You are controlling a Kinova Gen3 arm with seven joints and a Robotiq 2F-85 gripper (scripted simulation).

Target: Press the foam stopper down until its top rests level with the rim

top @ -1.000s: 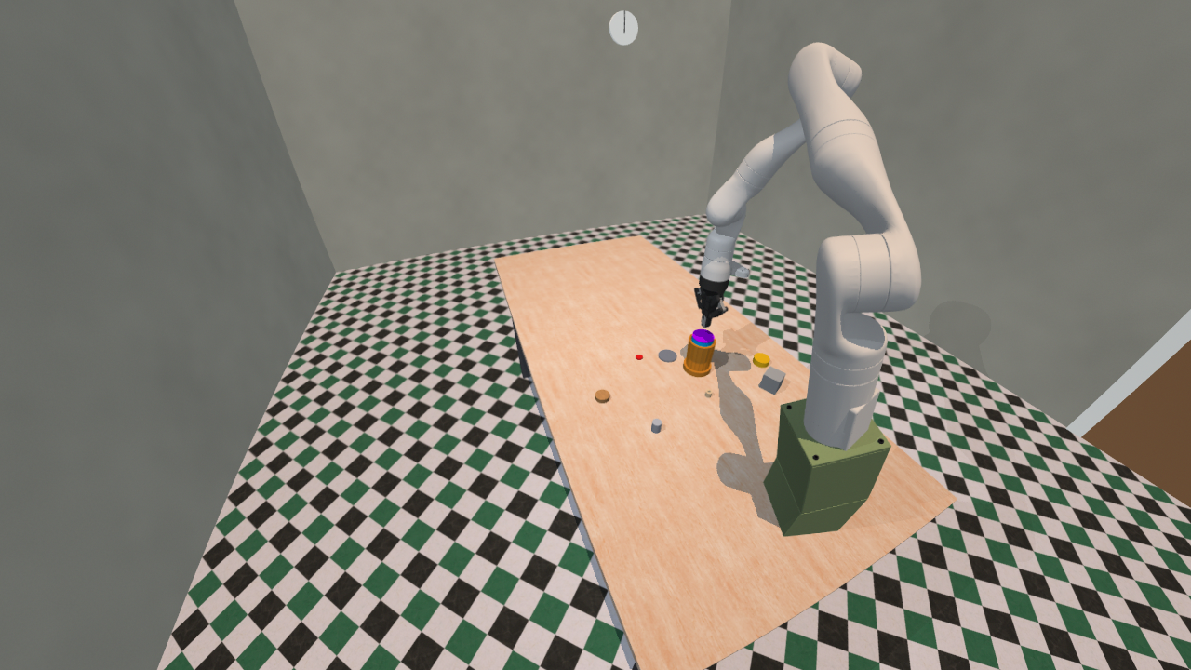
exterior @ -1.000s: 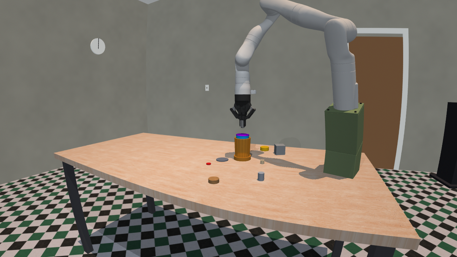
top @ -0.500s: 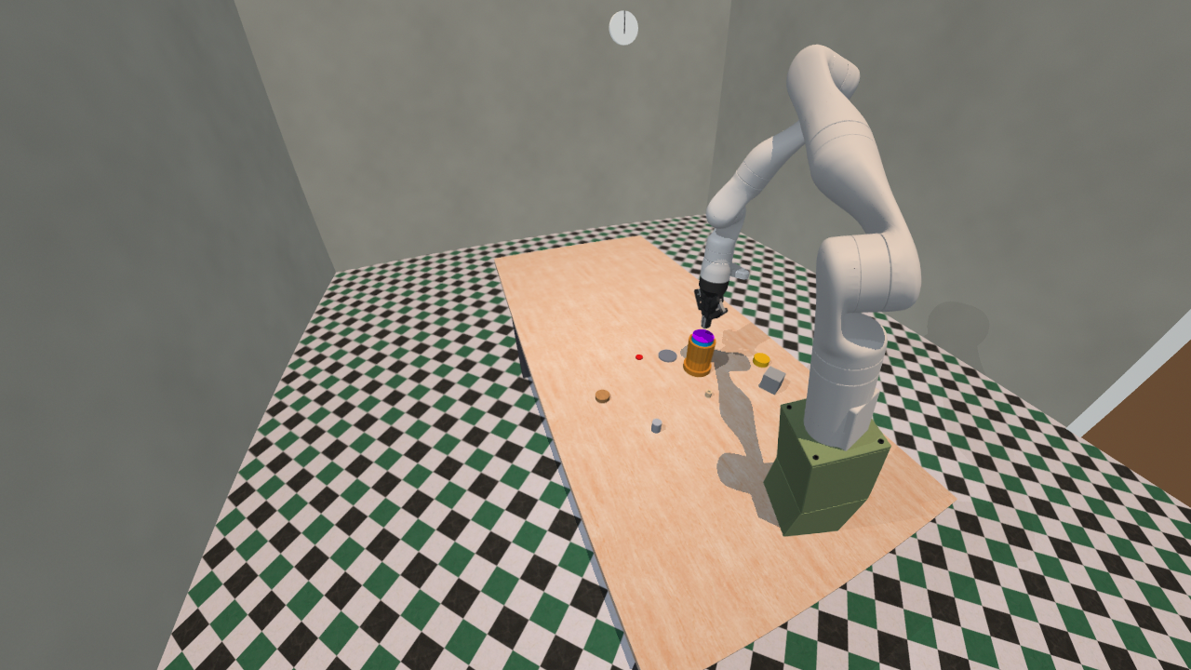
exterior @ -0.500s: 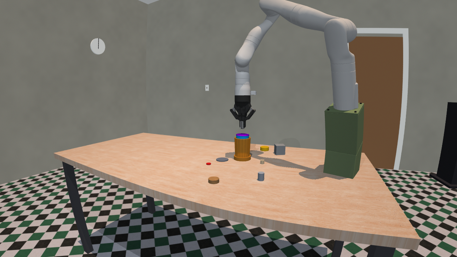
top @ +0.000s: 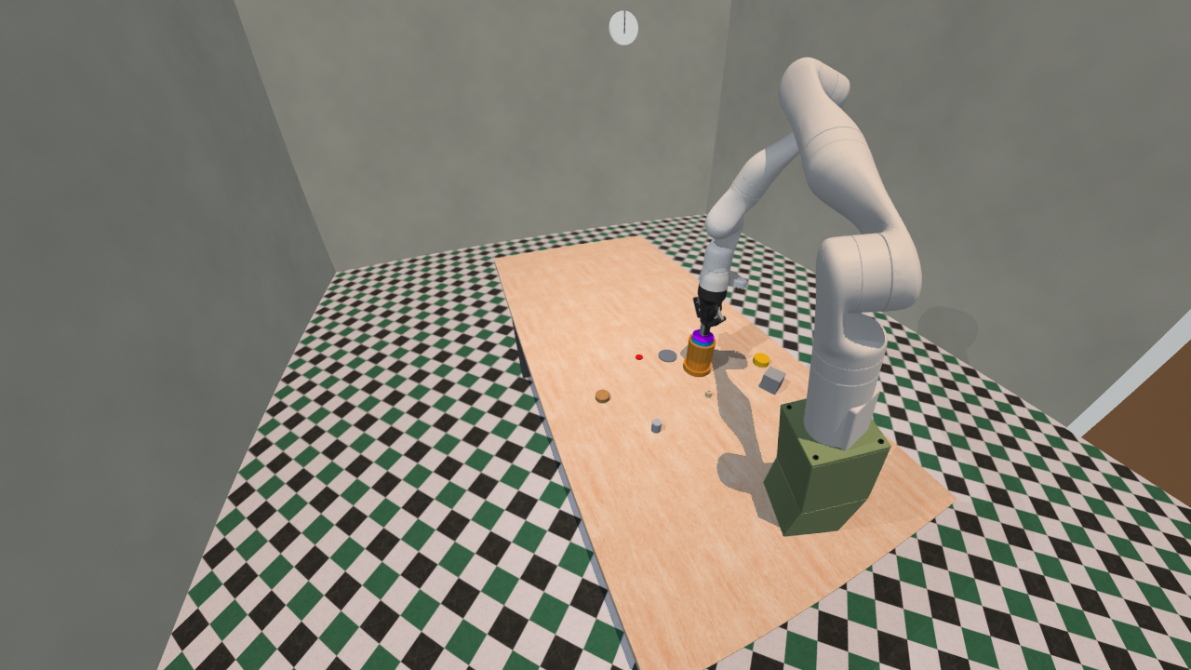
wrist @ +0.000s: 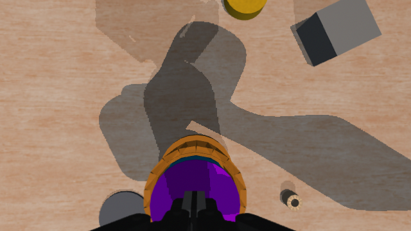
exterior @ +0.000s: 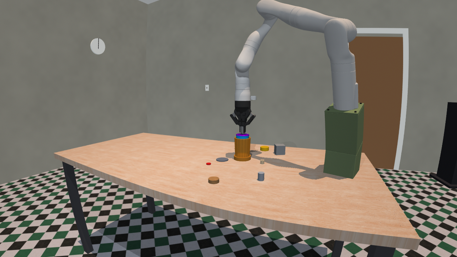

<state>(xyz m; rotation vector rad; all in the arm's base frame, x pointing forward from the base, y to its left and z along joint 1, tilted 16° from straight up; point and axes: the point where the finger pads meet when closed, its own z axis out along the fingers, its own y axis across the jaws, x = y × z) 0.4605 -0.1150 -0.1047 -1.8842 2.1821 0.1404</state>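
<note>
An orange ribbed jar (exterior: 242, 149) stands upright on the wooden table, also in the top view (top: 698, 356). A foam stopper with a purple top (wrist: 196, 187) and a blue side band (exterior: 242, 135) sticks up a little above the jar's rim. My gripper (exterior: 242, 131) is shut and empty, pointing straight down. Its fingertips (wrist: 194, 200) sit at the middle of the stopper's top; I cannot tell whether they touch it.
Near the jar lie a grey disc (exterior: 222, 159), a red dot (exterior: 208, 163), a yellow puck (exterior: 264, 148), a grey cube (exterior: 279, 149), a small tan spool (exterior: 261, 161), a grey cylinder (exterior: 260, 176) and a brown puck (exterior: 213, 180). The arm's green base (exterior: 343, 143) stands at the right.
</note>
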